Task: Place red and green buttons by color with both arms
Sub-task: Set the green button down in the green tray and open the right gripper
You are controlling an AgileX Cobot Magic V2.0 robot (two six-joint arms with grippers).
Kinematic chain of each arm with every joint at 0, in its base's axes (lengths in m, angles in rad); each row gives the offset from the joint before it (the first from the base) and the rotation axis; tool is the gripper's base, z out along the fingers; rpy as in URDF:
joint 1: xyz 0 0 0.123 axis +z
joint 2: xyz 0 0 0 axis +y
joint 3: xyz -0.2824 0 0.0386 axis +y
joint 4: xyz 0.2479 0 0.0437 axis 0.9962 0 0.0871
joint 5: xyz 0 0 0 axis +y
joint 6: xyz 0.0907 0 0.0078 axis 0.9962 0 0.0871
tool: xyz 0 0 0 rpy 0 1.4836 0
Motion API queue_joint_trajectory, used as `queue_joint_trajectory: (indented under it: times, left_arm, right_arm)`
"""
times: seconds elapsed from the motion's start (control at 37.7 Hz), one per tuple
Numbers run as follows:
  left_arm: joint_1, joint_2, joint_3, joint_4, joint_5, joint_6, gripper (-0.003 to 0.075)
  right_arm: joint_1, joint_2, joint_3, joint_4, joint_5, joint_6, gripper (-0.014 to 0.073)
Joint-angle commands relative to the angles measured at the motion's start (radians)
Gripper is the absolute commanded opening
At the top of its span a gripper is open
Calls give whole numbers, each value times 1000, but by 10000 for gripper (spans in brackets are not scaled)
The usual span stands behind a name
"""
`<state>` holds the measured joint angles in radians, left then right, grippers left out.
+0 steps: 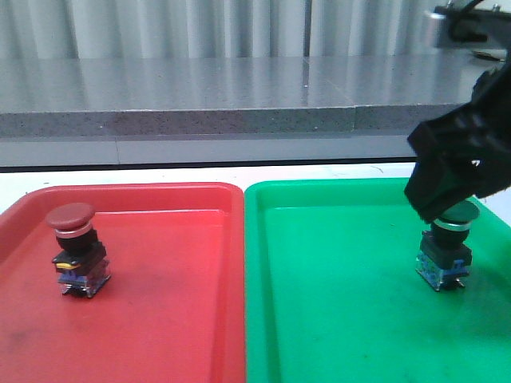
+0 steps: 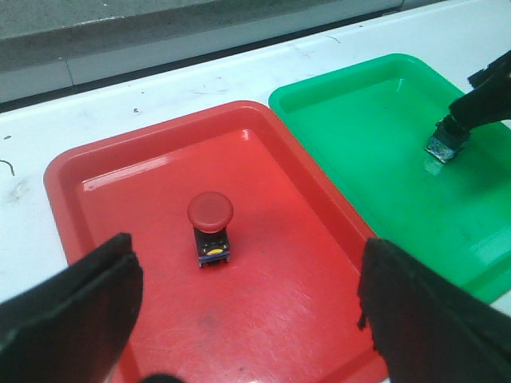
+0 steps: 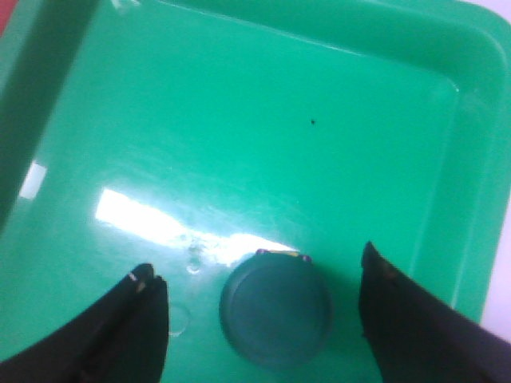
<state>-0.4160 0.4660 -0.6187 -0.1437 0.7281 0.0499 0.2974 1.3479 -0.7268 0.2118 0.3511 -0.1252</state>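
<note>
The red button stands upright on the red tray, at its left side. In the left wrist view the red button is ahead of my left gripper, which is open, empty and apart from it. The left gripper is out of the front view. The green button stands upright on the green tray, at its right side. My right gripper hovers just over its cap. In the right wrist view the green button's cap sits between the open fingers, with gaps on both sides.
The two trays lie side by side on a white table, their rims touching in the middle. A grey ledge runs along the back. The green button's base and the right arm also show in the left wrist view.
</note>
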Motion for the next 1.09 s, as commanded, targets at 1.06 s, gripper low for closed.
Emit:
queue_joint_trajectory:
  times: [1.06]
  left_arm:
    - [-10,5,-26,-12,-71,-3,455]
  right_arm:
    - [-3,-850,-26,-48,534,9,482]
